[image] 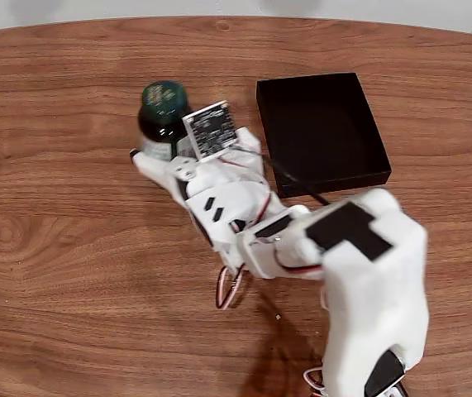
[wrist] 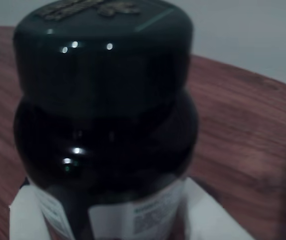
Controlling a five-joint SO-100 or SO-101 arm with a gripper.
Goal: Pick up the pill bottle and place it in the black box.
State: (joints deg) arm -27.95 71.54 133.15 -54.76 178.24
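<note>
- The pill bottle is held upright in the gripper over the wooden table, just left of the black box in the fixed view, with a strip of bare wood between bottle and box.
- Open wood runs wide to the left of the bottle and below it; the table's far edge curves along the top of the fixed view, well behind both things.
- Brown wood grain all round, a pale wall behind it in the wrist view.
- The box lies flat, its near corner just beside the white arm, and a black cable crosses there.
- The gripper sits right at the bottle's base in the fixed view.
- In the wrist view white fingers flank the labelled body of the bottle on both sides, low down, seemingly pinching it; the cap stands clear above.
</note>
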